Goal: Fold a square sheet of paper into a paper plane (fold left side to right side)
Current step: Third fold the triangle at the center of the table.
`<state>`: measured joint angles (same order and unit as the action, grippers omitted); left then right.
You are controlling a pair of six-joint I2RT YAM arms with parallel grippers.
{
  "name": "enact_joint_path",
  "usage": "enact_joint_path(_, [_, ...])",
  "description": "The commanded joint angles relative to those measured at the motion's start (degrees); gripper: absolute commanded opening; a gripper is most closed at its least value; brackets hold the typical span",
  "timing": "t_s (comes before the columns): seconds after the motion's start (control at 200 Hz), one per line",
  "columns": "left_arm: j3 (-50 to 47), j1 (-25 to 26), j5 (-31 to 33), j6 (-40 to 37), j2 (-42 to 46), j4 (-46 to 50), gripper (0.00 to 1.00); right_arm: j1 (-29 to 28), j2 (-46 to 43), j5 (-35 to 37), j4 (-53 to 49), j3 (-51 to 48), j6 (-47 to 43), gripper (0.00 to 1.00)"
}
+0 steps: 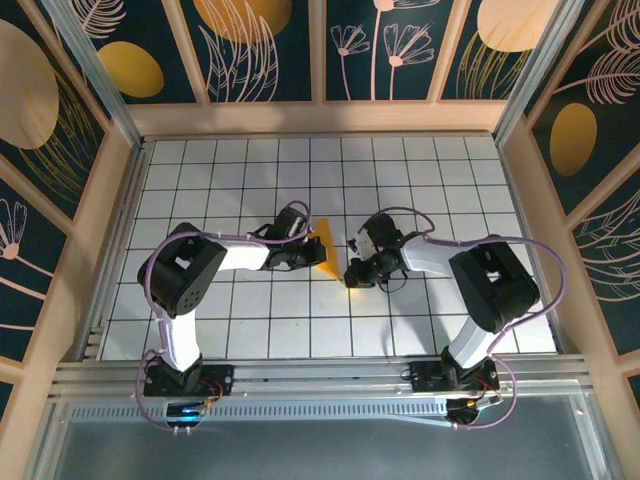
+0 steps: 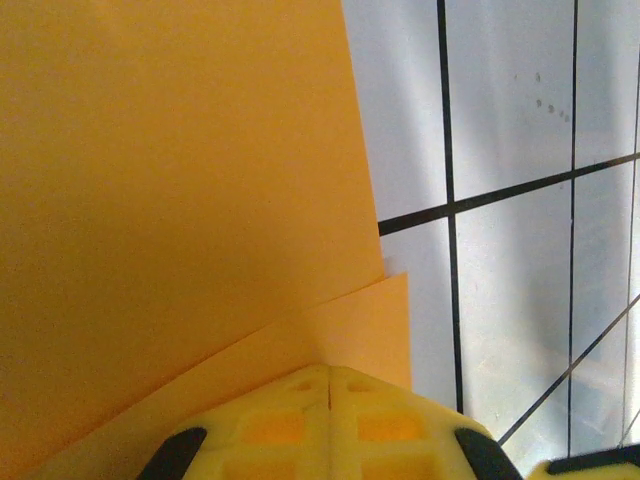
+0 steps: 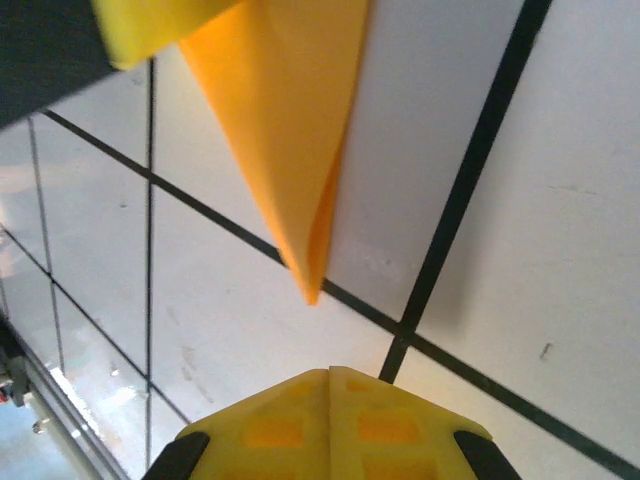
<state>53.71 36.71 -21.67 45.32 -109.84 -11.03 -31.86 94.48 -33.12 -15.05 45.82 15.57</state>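
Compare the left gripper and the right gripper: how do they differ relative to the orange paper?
The left gripper sits over the folded paper; the right gripper hangs over bare table tile, the paper's pointed end just ahead, apart. The left gripper is by the paper's broad part, the right gripper by its narrow tip. Both are shut, with yellow fingers.

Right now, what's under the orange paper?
The white gridded table runs under the folded paper, and a second paper layer peeks out below the top one. Whatever sits directly beneath is covered.
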Motion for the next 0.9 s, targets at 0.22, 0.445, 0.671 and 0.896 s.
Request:
enact_joint_path(0.22, [-0.64,-0.39,2.61,0.92,-3.49,3.29,0.00,-0.29,2.17,-2.52,9.19,2.12,7.46,0.00])
enact_joint_path(0.445, [-0.63,-0.35,2.77,0.87,-3.31,3.45,0.00,-1.32,7.12,-2.27,10.92,5.24,8.27,0.00])
enact_joint_path(0.671, [-0.59,-0.36,2.98,0.92,-3.30,3.64,0.00,-1.59,10.48,-2.12,11.09,8.11,7.74,0.00])
enact_joint_path(0.896, [-0.31,-0.38,3.06,0.91,-3.59,4.08,0.00,-1.72,11.97,-1.68,9.57,8.20,6.71,0.00])
